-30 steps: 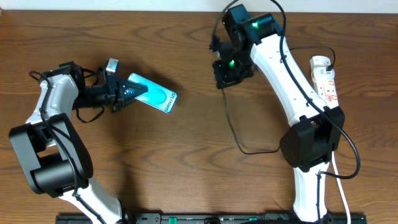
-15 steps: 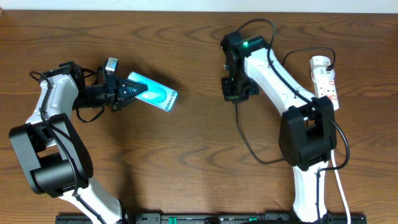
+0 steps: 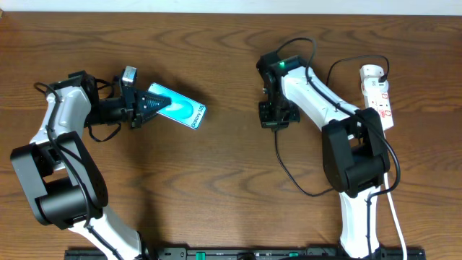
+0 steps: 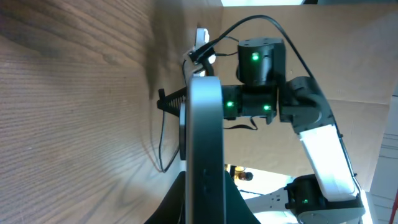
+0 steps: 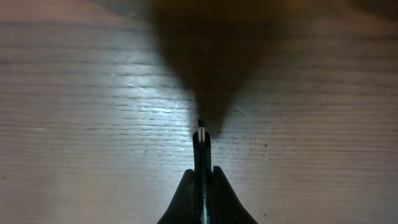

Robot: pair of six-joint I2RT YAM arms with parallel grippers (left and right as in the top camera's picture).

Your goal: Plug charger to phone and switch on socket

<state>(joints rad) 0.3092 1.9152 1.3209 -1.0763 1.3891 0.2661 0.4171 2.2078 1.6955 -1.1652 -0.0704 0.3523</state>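
The phone [image 3: 182, 110], cyan screen up, is held off the table at its left end by my left gripper [image 3: 144, 106], which is shut on it. In the left wrist view the phone [image 4: 204, 130] shows edge-on, standing up between the dark fingers [image 4: 178, 205]. My right gripper [image 3: 273, 117] hangs over the table's middle, shut on the charger's plug tip [image 5: 201, 138], which sticks out past the fingertips [image 5: 185, 196] towards the wood. The charger cable [image 3: 277, 144] trails down from it and loops right. The socket [image 3: 380, 98] lies at the far right.
A white adapter [image 3: 371, 72] sits at the socket's far end, and a white cord [image 3: 395, 217] runs down towards the front edge. The right arm [image 4: 261, 81] shows in the left wrist view beyond the phone. Bare wood lies between the two grippers.
My right gripper has moved towards the front of the table with the plug tip, and the cable loop has shifted with it. The left gripper and phone have stayed put.
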